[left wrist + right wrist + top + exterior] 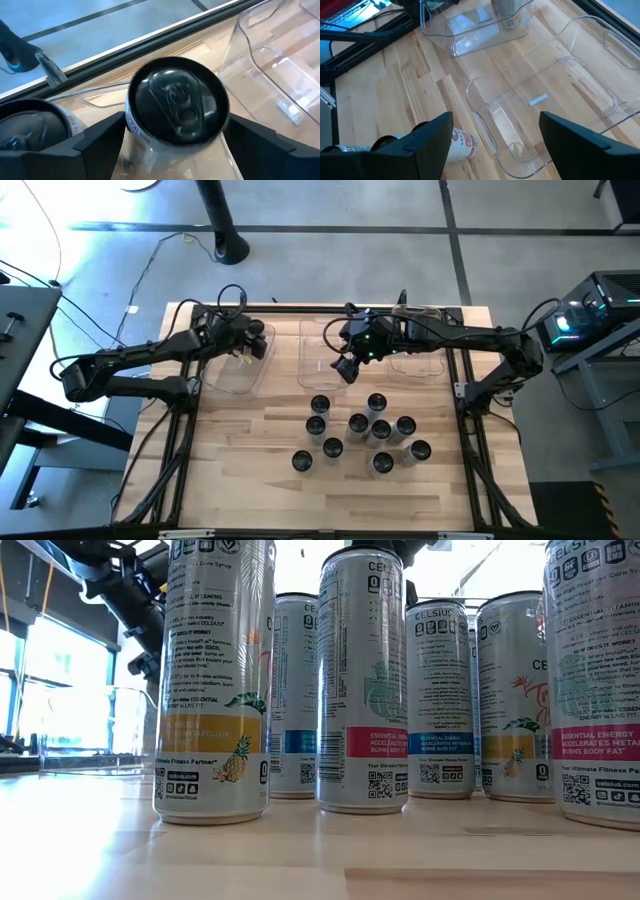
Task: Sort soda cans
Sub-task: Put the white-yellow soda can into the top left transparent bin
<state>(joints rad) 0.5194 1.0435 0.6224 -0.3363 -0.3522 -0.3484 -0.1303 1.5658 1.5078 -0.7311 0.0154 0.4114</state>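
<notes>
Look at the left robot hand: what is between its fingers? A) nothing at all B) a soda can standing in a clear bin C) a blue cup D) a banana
B: the left wrist view shows a soda can with a dark top between the left gripper fingers, inside the left clear bin.

Bright daylight, window glare in low view, blurred near cans (212, 680)

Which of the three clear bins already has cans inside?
The left bin, under the left gripper. Its wrist view shows one can between the open fingers and another beside it. The middle bin holds none, and the right bin's inside is partly hidden.
</notes>
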